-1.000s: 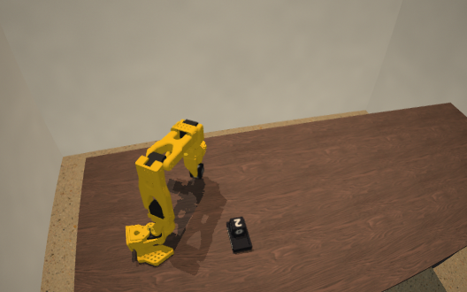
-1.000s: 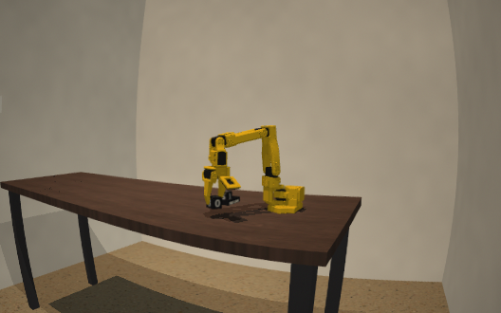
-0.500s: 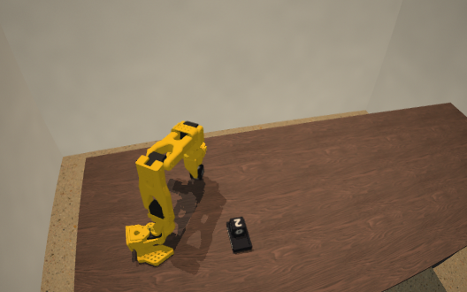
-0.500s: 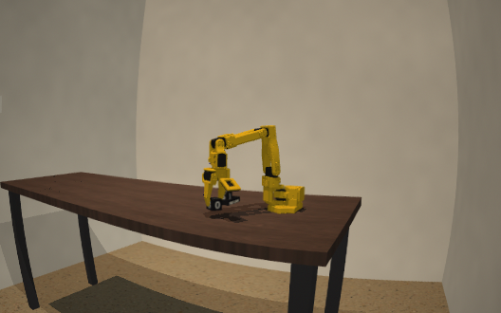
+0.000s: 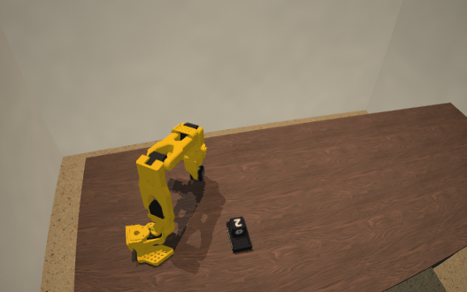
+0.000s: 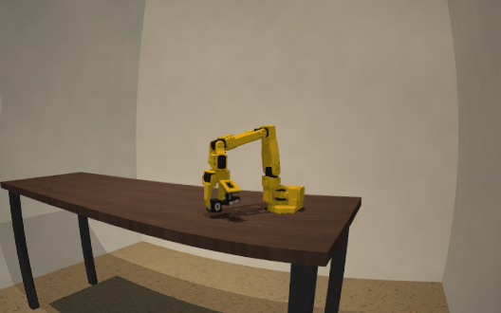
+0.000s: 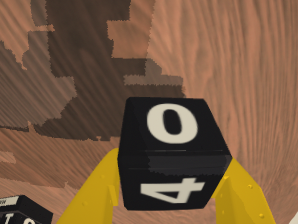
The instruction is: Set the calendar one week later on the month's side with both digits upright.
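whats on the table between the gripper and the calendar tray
In the top view, only the arm's shadow and bare wood lie between the gripper and tray.

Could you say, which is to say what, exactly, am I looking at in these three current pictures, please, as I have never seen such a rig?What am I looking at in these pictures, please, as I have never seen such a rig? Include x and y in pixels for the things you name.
The machine is one small yellow robot arm (image 5: 152, 183) (image 6: 271, 152), standing on a brown wooden table (image 5: 332, 186) (image 6: 142, 204). The top picture looks down from above, the exterior one shows the table from the side, and the wrist one looks out past the gripper (image 5: 197, 174) (image 6: 218, 204) (image 7: 170, 185). The gripper is closed on a black cube (image 7: 172, 157) showing a white 0 and a 4. On the table lies the calendar's black tray (image 5: 241, 243), with another black cube (image 5: 238, 223) showing a 2 at one end.
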Tool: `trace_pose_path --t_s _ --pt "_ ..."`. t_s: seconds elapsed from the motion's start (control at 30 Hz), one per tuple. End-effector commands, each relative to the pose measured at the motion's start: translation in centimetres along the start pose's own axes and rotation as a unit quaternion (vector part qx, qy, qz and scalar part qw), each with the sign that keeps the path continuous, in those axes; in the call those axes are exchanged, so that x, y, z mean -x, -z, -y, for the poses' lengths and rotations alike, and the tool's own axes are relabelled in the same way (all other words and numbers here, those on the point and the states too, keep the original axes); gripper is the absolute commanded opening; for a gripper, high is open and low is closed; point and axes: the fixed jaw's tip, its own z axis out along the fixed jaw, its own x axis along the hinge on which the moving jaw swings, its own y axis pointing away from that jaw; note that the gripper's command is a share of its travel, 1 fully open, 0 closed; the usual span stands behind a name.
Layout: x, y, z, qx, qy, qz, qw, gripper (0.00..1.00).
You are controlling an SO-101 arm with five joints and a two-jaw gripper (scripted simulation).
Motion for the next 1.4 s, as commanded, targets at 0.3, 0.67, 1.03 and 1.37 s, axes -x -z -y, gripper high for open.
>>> trace_pose_path --t_s 0.3,0.67,1.03,1.37 --pt "0.2 -0.2 0.3 -0.012 0.001 -0.001 1.0 0.0" --pt "0.2 -0.7 0.3 -0.012 0.001 -0.001 1.0 0.0" --pt "0.2 -1.0 0.3 -0.012 0.001 -0.001 1.0 0.0" --pt "0.2 -1.3 0.3 -0.012 0.001 -0.001 1.0 0.0"
